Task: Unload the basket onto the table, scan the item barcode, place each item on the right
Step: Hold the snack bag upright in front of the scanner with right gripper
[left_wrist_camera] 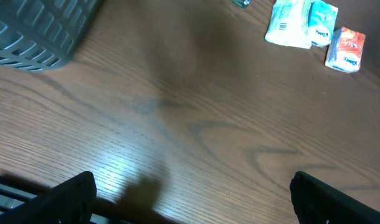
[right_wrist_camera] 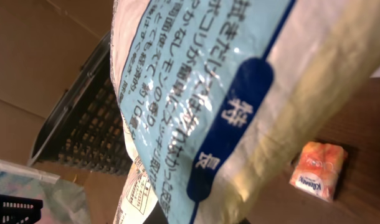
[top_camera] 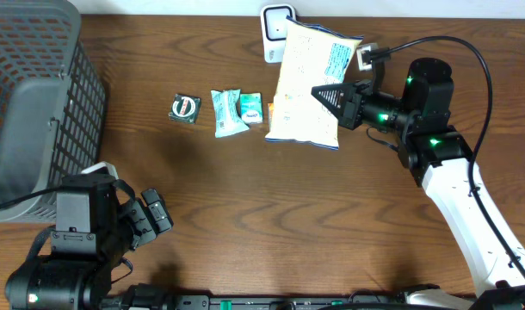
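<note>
At the far side of the bench (top_camera: 271,207), the bag of floor wipes is held by the right claw (top_camera: 324,95). In the overhead view its upper end overlaps the white scanner (top_camera: 277,26).

**Handling properties (judged)**
- Weight: light. The bag looks puffed with air and has little mass.
- Stiffness: soft. The thin film will crease and sag away from any single grip point.
- Surface: glossy, therefore likely slippery. Highlights show on the printed blue panel in the right wrist view.
- Contents: soft wiping sheets, not brittle.

**Where to take hold**
- Use a side margin or a sealed end, where the film lies flat and doubled.
- Keep the printed faces uncovered. No barcode can be picked out in these views, so which face carries it cannot be told.

**Arm pose**
- Right arm: reaches in from the right edge, forearm angled toward the far side, wrist turned to point left. Its claw is clenched on the bag's right-hand margin about halfway along. The bag fills the wrist view at a steep tilt, with an orange tissue pack (right_wrist_camera: 319,169) on the bench beyond.
- Left arm: folded at the near left corner beside the grey basket (top_camera: 39,95). The left claw (top_camera: 156,215) is released, jaws spread wide over bare wood, grasping nothing.
</note>
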`<action>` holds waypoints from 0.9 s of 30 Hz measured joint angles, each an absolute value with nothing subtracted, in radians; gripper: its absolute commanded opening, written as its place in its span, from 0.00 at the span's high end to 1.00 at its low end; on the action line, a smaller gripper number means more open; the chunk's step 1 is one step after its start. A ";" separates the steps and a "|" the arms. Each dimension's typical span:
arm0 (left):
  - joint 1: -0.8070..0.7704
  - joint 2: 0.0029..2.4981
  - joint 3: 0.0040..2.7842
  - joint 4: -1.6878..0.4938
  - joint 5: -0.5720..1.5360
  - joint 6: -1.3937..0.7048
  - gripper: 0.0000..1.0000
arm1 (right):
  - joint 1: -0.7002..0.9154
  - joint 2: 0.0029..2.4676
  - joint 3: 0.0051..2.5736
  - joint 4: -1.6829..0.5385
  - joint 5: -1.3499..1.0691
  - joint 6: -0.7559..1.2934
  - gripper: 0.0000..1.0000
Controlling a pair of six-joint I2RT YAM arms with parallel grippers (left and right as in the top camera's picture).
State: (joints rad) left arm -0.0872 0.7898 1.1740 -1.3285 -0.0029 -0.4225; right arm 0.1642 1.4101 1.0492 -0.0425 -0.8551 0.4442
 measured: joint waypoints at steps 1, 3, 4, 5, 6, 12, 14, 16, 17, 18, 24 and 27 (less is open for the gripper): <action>-0.087 0.790 1.174 -1.328 -0.003 -0.422 0.02 | 0.164 1.410 1.049 -0.050 -0.851 0.444 0.99; -0.087 0.790 1.174 -1.328 -0.003 -0.422 0.02 | 0.164 1.410 1.049 -0.065 -0.839 0.444 0.99; -0.087 0.790 1.174 -1.328 -0.003 -0.422 0.02 | 0.164 1.411 1.049 -0.068 -0.834 0.444 0.99; -0.087 0.790 1.174 -1.328 -0.003 -0.422 0.02 | 0.164 1.411 1.049 -0.069 -0.830 0.444 0.99; -0.087 0.790 1.174 -1.328 -0.003 -0.422 0.02 | 0.164 1.412 1.049 -0.069 -0.828 0.444 0.99; -0.087 0.790 1.174 -1.328 -0.003 -0.422 0.02 | 0.164 1.412 1.049 -0.070 -0.815 0.444 0.99; -0.087 0.790 1.174 -1.328 -0.003 -0.422 0.02 | 0.164 1.412 1.049 -0.070 -0.814 0.444 0.99; -0.087 0.790 1.174 -1.328 -0.003 -0.422 0.02 | 0.164 1.412 1.049 -0.070 -0.814 0.444 0.99; -0.087 0.790 1.174 -1.328 -0.003 -0.422 0.02 | 0.164 1.412 1.049 -0.070 -0.814 0.444 0.99; -0.087 0.790 1.174 -1.328 -0.003 -0.422 0.02 | 0.164 1.412 1.049 -0.070 -0.814 0.444 0.99; -0.087 0.790 1.174 -1.328 -0.003 -0.422 0.02 | 0.164 1.412 1.049 -0.072 -0.814 0.444 0.99; -0.087 0.790 1.174 -1.328 -0.003 -0.422 0.02 | 0.164 1.412 1.049 -0.072 -0.814 0.444 0.99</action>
State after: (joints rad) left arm -0.0872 0.7898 1.1740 -1.3285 -0.0032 -0.4225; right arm 0.1642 1.4120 1.0492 -0.0719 -0.8139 0.4442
